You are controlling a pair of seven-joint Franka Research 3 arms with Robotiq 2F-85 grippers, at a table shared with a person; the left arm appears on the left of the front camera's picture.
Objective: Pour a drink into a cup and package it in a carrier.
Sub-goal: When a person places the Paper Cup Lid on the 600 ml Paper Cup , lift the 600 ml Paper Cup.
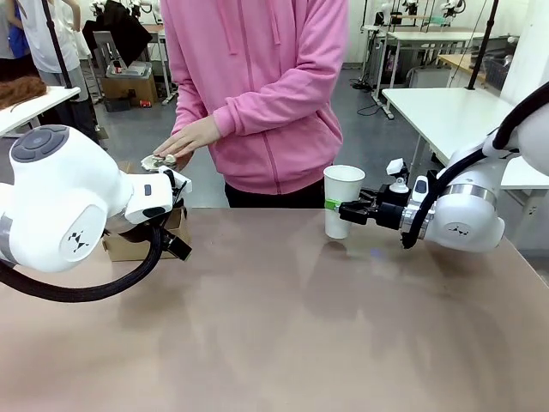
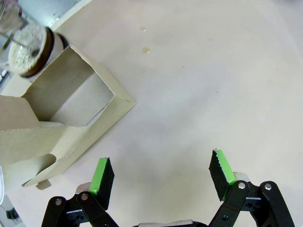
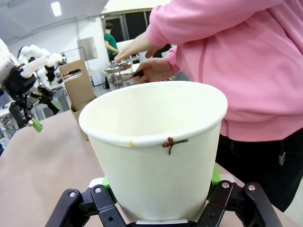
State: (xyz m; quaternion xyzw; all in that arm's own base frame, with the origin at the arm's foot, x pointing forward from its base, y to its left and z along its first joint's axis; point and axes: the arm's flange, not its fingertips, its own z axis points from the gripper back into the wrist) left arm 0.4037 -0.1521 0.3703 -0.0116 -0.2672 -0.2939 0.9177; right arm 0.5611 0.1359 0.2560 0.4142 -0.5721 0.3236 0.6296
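My left gripper (image 2: 162, 175) hangs over the bare bench (image 1: 274, 326), fingers spread wide, just beside the carrier (image 2: 71, 109) at the far left edge; behind it a person's hand (image 1: 190, 137) sits on the press pot (image 2: 28, 52); right of centre, near the far edge, my right gripper (image 1: 341, 208) pinches the cup (image 1: 343, 182) about halfway up its wall.

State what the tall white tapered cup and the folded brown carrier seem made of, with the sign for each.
The tall white tapered cup: likely paper, matt; rolled rim, brown drip stain. The folded brown carrier: apparently thin cardboard, matt; creased flaps, raw cut edges.
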